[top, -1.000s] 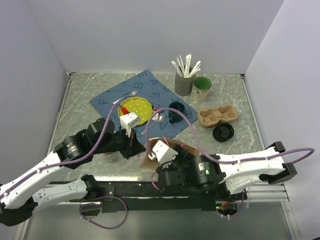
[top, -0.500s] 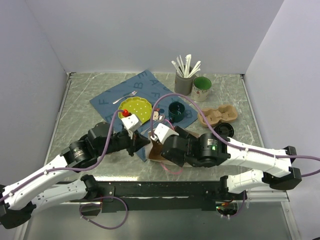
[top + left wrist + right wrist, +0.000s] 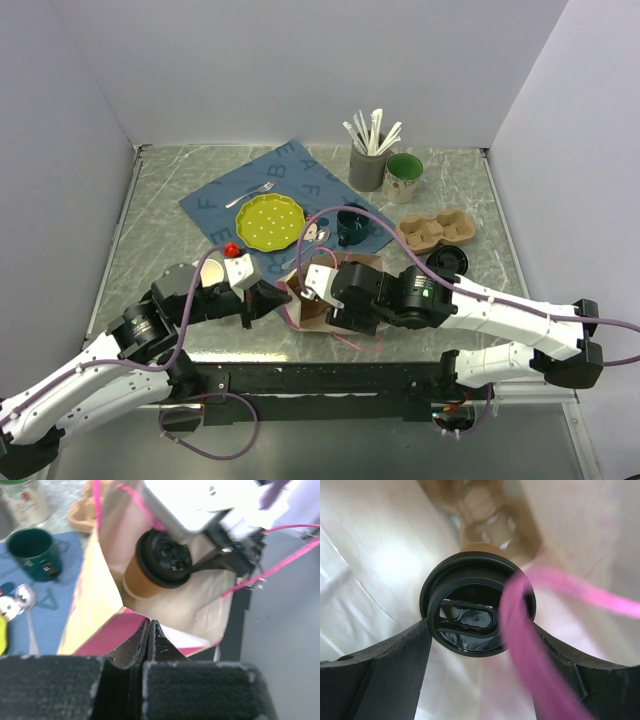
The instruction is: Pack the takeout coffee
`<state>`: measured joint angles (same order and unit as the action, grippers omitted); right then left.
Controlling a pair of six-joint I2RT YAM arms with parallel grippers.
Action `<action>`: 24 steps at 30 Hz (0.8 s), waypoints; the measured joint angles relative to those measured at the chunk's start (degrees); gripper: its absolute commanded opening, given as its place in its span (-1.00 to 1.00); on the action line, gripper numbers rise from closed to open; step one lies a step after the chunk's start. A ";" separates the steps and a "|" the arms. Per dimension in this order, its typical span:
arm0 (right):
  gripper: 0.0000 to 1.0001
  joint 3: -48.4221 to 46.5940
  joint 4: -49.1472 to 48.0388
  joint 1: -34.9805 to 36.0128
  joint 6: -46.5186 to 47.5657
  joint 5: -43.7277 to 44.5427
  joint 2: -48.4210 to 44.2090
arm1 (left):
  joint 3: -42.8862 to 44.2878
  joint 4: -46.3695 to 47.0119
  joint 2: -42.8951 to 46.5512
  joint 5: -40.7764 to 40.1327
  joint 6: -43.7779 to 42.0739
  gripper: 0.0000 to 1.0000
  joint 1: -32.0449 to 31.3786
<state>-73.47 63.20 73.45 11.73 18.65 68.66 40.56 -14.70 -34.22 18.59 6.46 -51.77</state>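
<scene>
The takeout coffee [image 3: 477,612] is mid-frame in the right wrist view, down inside the paper bag [image 3: 95,605]. The right gripper [image 3: 480,630] clasps its black lid, one finger on each side. Low in the left wrist view, the left gripper [image 3: 148,630] is pressed together on the bag's pink-edged rim.

Takeout coffee [image 3: 470,617]: paper body being masked almost wholly by its own black lid [image 3: 429,600], right wrist view.
Pink handle [image 3: 520,630]: being smeared into blur close to the lens.
Paper bag [image 3: 311,317]: interior being screened from above by the right arm [image 3: 480,312].
</scene>
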 measured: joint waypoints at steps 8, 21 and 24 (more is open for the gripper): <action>-0.16 5.31 -1.86 1.86 0.39 0.07 -2.03 | -2.73 0.55 3.10 7.10 -0.55 -0.98 0.00; -0.14 5.35 -11.21 0.07 10.88 2.86 0.68 | -1.31 -1.05 1.01 11.56 -7.15 -0.98 0.11; -0.14 5.35 -12.70 -1.38 12.63 2.25 1.38 | -1.31 -1.05 1.14 11.56 -7.32 -0.98 0.11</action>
<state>-68.12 50.50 72.07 24.36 20.91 70.04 39.24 -15.75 -33.08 30.15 -0.86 -51.66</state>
